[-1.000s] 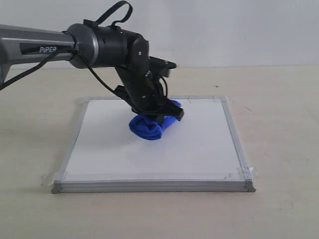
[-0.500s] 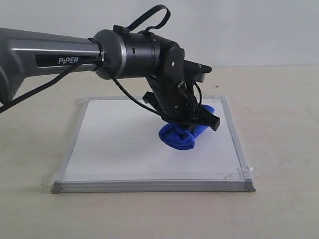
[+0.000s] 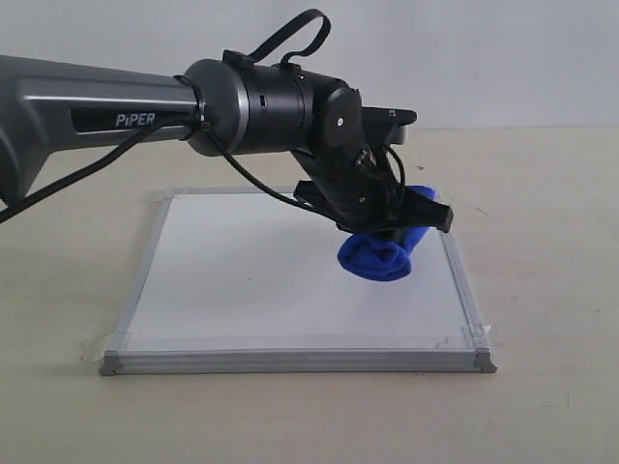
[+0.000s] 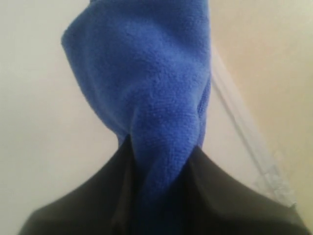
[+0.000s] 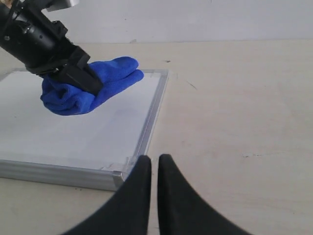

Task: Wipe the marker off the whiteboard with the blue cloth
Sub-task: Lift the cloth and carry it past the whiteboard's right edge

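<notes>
One cloth-bearer: my left hand (image 3: 406, 232) clamps the blue cloth (image 3: 372, 259) at the whiteboard's (image 3: 222, 290) right edge, bare board leftward; my right hand (image 5: 154, 166), fingers together, sits off-board.

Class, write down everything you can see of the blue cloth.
The blue cloth is bright royal blue, soft and fuzzy like microfibre, bunched into a thick folded bundle. The left pincer is shut on its middle, folds bulging out either side. It hangs tilted over the whiteboard, a little above the white surface near the right frame in the exterior view.
</notes>
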{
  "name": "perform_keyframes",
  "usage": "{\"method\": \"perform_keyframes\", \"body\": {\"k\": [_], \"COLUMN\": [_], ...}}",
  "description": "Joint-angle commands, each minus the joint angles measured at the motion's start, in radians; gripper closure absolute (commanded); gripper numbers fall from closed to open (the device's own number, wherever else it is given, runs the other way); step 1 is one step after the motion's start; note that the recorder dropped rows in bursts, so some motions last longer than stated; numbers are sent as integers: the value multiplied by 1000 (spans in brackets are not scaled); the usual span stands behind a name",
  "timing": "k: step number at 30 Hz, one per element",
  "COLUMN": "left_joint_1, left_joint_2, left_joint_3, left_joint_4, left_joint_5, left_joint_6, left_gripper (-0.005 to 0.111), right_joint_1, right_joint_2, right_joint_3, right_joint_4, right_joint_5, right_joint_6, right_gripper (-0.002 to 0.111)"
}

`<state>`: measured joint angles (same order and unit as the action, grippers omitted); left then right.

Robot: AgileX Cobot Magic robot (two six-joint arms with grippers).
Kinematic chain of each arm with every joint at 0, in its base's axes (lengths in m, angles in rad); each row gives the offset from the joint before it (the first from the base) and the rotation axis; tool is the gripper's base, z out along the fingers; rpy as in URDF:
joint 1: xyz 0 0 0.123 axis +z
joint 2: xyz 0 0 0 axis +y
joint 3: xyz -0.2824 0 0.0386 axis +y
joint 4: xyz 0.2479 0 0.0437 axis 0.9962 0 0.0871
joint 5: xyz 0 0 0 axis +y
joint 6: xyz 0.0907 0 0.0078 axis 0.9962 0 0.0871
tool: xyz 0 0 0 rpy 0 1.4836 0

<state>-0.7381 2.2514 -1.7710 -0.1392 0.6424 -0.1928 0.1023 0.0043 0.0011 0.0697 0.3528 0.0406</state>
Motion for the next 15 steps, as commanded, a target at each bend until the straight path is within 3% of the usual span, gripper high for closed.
{"method": "perform_keyframes", "body": {"k": [1, 9, 15], "left_joint_1": [-5, -7, -67], "left_joint_2": [-11, -11, 8], "left_joint_3": [4, 4, 4], "left_joint_4": [-162, -374, -385], "left_joint_5": [-89, -215, -370], "left_joint_6": [45, 59, 0], "left_gripper": [102, 102, 102], "right_joint_1": [-2, -2, -2], "right_joint_2": [-4, -4, -4], "right_joint_3": [-1, -1, -1], "right_joint_4": [-1, -1, -1], "right_joint_5": [-7, -7, -7], "right_joint_6": [2, 2, 2], "right_gripper": [107, 107, 107]}}
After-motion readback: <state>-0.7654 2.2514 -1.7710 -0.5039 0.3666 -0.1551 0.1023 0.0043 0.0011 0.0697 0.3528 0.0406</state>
